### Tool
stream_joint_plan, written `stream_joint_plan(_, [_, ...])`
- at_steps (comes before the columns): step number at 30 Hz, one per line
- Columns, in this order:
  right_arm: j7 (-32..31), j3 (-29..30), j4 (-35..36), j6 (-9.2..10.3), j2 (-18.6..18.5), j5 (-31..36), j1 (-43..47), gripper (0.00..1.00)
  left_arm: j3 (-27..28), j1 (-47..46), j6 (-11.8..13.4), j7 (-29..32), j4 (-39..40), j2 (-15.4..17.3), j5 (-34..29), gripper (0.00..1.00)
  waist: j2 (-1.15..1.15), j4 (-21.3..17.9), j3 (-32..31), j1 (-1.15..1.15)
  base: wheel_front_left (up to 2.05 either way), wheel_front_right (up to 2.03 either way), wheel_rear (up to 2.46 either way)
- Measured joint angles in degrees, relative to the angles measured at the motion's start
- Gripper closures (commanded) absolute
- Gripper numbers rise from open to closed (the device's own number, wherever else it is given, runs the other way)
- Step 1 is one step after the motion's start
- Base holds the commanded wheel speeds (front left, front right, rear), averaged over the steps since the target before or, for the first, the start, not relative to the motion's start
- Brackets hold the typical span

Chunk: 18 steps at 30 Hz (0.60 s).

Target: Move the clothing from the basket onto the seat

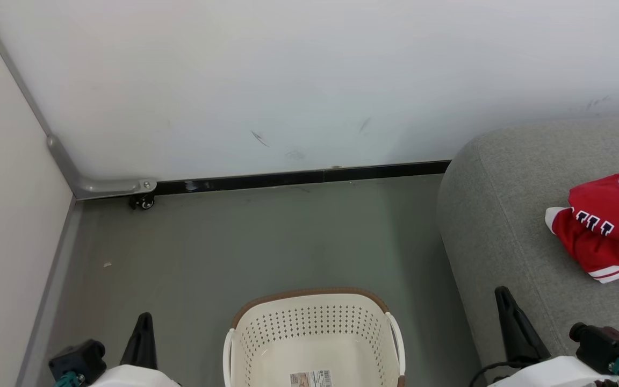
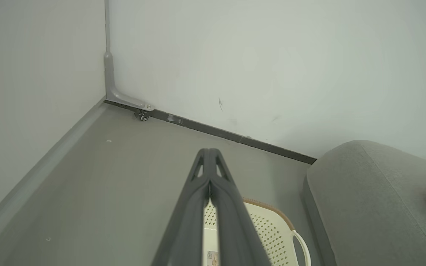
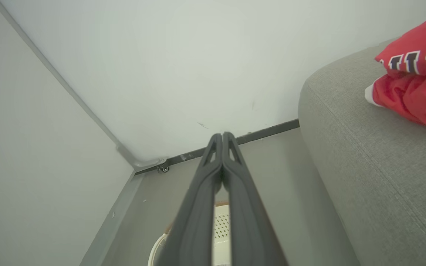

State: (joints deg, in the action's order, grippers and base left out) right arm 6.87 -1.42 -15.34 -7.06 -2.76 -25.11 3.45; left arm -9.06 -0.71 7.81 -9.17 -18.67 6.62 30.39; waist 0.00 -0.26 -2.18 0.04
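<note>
Near, at 7 & 5 o'clock, the left gripper (image 1: 144, 321) & right gripper (image 1: 503, 295) point up, fingers pressed together, holding nothing, on each side of the basket (image 1: 309, 317) at 6, which looks empty but for a label (image 1: 312, 378). Farther, at 3 o'clock, the clothing (image 1: 607, 226) lies bunched on the seat (image 1: 503, 215). It's prob. soft, light & floppy, so pinch a fat fold on top.

Light was bright, even and diffuse, with no glare. A soft shadow fell on the matte grey-green floor (image 1: 417, 279) beside the large grey woven-fabric ottoman (image 1: 503, 226). Head view was sharp; wrist views were mildly stretched at the edges.
</note>
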Motion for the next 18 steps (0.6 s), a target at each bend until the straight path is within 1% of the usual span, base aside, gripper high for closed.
stream_joint_plan(2, [-0.4,0.3,0.0,0.0,0.0,-1.6,0.0,1.0,0.5,-0.2,-0.3,0.5,0.0,0.0,1.5,1.0,0.0,0.0,0.0,0.04,0.0,0.0,0.0])
stream_joint_plan(4, [-0.9,0.6,0.0,0.0,0.0,-3.1,-0.1,1.0,0.8,-0.5,-0.8,0.7,0.0,-0.1,2.9,1.0,0.0,0.0,0.0,0.13,0.0,0.0,0.0])
stream_joint_plan(14, [-2.5,1.6,0.2,0.0,0.1,-11.2,-0.9,1.0,2.7,-0.7,-2.5,3.1,0.3,-0.8,10.4,1.0,0.0,0.1,-0.1,0.7,0.0,0.0,0.0])
stream_joint_plan(18, [-3.3,2.1,0.3,0.0,0.1,-14.7,-1.2,1.0,3.5,-0.7,-3.4,3.9,0.4,-1.1,13.4,1.0,0.0,0.1,-0.2,0.87,0.0,0.0,0.0])
